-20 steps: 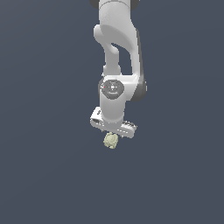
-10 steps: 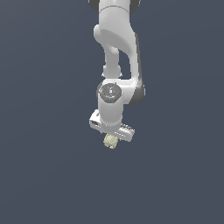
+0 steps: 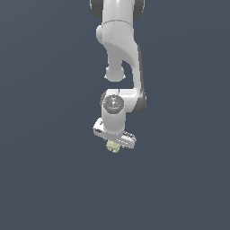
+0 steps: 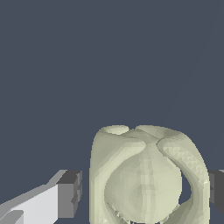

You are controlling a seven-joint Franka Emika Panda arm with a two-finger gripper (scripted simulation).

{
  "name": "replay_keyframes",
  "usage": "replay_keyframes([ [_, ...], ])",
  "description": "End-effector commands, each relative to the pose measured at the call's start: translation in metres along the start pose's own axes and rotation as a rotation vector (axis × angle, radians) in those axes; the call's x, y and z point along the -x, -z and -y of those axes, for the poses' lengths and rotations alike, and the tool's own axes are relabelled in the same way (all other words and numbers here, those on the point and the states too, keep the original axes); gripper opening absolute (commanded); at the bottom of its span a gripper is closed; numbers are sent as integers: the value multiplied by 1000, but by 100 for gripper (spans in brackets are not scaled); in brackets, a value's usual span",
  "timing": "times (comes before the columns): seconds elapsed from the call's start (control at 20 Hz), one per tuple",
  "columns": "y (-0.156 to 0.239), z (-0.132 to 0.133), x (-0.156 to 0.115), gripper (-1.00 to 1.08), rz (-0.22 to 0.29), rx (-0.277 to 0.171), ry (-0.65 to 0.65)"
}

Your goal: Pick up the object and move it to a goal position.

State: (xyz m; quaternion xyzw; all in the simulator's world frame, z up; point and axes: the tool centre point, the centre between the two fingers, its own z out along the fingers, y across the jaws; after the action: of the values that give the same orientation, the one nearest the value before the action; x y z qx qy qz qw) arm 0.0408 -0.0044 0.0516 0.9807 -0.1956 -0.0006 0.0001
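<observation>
The object [image 3: 113, 147] is a small pale yellow-green lumpy thing, seen just under the white gripper [image 3: 113, 144] in the exterior view. The hand points down and hides the object's upper part. In the wrist view the object [image 4: 146, 179] fills the space between the two dark fingertips [image 4: 70, 193]. One finger stands on each side of it. A narrow gap shows between one pad and the object, and the other pad [image 4: 217, 190] is very near it. The gripper is open around the object.
The white arm [image 3: 120, 49] comes down from the top of the exterior view. Everything around is an even dark blue-grey ground with no other things in view.
The wrist and hand have come down over the object. The object has stayed at nearly the same spot, and less of it shows below the hand.
</observation>
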Motion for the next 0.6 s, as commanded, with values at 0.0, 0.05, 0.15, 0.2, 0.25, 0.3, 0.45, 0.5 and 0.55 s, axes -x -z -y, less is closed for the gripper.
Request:
replay_keyframes([
  [0.0, -9, 0, 0, 100, -1, 0, -1],
  [0.05, -11, 0, -1, 100, -1, 0, -1],
  [0.15, -12, 1, -1, 100, -1, 0, -1],
  [0.2, -12, 1, -1, 100, -1, 0, -1],
  [0.25, -12, 1, -1, -100, -1, 0, -1],
  [0.3, -12, 1, -1, -100, -1, 0, -1],
  [0.45, -12, 1, -1, -100, -1, 0, -1],
  [0.5, -12, 1, -1, -100, -1, 0, -1],
  [0.55, -12, 1, -1, -100, -1, 0, -1],
])
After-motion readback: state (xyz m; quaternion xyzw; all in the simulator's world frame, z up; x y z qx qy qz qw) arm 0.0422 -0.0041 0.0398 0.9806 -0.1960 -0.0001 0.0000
